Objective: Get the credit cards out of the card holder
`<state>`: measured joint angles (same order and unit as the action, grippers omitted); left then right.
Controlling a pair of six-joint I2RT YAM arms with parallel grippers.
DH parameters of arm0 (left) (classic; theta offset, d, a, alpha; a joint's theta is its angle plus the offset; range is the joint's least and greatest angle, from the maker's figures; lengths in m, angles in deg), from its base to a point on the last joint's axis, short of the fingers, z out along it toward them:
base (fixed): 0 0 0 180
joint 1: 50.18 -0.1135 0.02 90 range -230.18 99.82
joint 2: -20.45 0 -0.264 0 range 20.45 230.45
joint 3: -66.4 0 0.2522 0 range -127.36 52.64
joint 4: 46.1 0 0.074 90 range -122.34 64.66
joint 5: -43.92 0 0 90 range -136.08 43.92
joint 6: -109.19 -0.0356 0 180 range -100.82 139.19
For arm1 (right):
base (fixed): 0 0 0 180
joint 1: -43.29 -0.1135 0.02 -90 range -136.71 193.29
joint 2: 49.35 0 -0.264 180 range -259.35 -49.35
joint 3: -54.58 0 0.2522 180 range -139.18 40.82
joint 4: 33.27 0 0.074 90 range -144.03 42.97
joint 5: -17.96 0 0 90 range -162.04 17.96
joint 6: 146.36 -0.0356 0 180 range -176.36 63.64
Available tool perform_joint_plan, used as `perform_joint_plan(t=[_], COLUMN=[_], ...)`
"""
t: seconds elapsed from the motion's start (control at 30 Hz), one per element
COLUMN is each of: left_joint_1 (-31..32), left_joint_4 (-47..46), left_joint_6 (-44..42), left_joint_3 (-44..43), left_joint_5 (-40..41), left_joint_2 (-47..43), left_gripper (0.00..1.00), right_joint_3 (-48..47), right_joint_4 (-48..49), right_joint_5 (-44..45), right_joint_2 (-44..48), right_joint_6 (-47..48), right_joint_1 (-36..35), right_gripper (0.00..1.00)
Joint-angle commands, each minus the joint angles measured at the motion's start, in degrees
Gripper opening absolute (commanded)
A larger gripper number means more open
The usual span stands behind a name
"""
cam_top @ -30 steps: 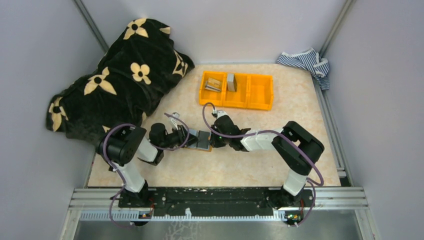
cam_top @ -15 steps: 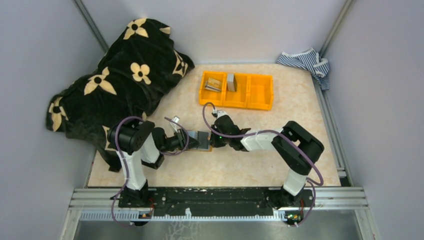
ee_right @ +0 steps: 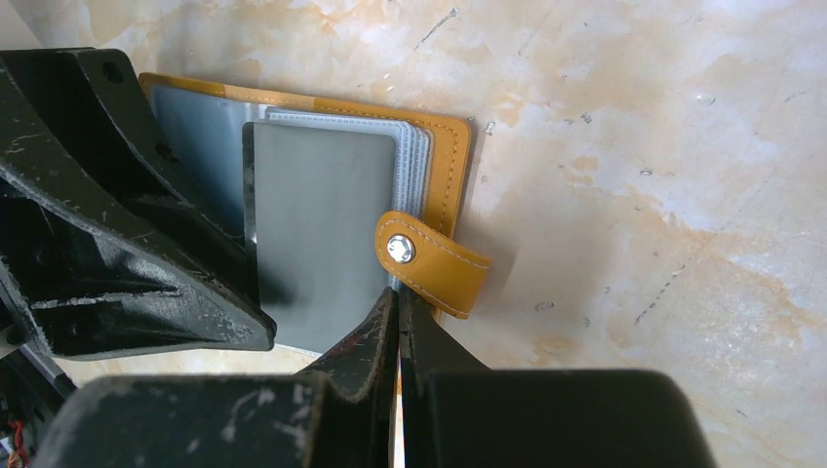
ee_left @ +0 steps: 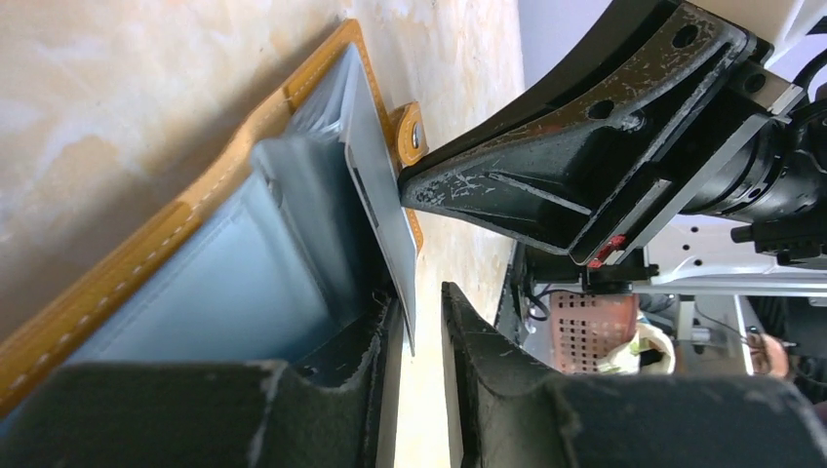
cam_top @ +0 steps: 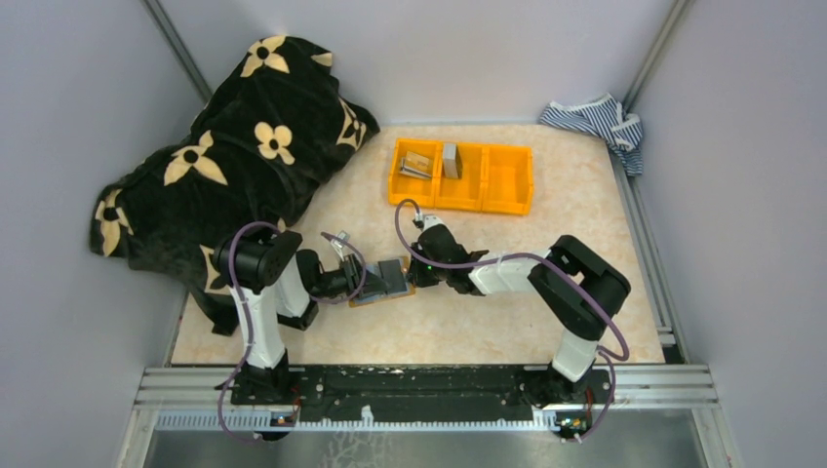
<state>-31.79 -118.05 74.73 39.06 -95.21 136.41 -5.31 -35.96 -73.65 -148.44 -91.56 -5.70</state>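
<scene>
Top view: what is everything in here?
Card holder: one, orange-tan, open, mid-table.
Card: one, grey, sticking out of the holder.
Bin: one, orange, three compartments, far side.
Small items: few, tan and grey, bin's left and middle compartments.
Blanket: one, black with cream flowers, far left.
Cloth: one, blue-white striped, far right corner.
Table: one, beige marbled.
Left gripper: one, black, jaws slightly apart around the card's edge.
Right gripper: one, black, shut, tips by the holder's snap tab.
</scene>
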Motion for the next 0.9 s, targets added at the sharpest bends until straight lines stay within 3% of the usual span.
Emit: perform_joint_plan(t=[0.0, 0.37, 0.7, 0.8, 0.87], left_joint_1=[-0.75, -4.54, -5.65, -5.65, -5.65], left_joint_4=[-16.77, -16.38, -16.77, -16.77, -16.77], left_joint_6=[2.31, 1.46, 1.68, 1.66, 1.75], left_joint_3=[1.11, 3.4, 3.39, 3.24, 3.04], left_joint_5=[-4.17, -5.29, -5.55, -5.55, -5.64], left_joint_2=[2.44, 0.6, 0.96, 1.38, 1.78], left_gripper=[0.27, 0.26, 0.17, 0.12, 0.01], right_joint_3=[2.01, 1.28, 1.48, 1.57, 1.57], right_joint_4=[-3.07, -2.55, -2.46, -2.31, -2.2], right_joint_5=[1.61, 1.15, 1.16, 1.1, 1.0], right_joint_2=[-3.11, -4.69, -5.16, -5.06, -5.1], right_joint_6=[0.31, 0.12, 0.12, 0.12, 0.07], right_joint_1=[0.07, 0.3, 0.56, 0.59, 0.6], right_gripper=[0.0, 0.0, 0.0, 0.0, 0.0])
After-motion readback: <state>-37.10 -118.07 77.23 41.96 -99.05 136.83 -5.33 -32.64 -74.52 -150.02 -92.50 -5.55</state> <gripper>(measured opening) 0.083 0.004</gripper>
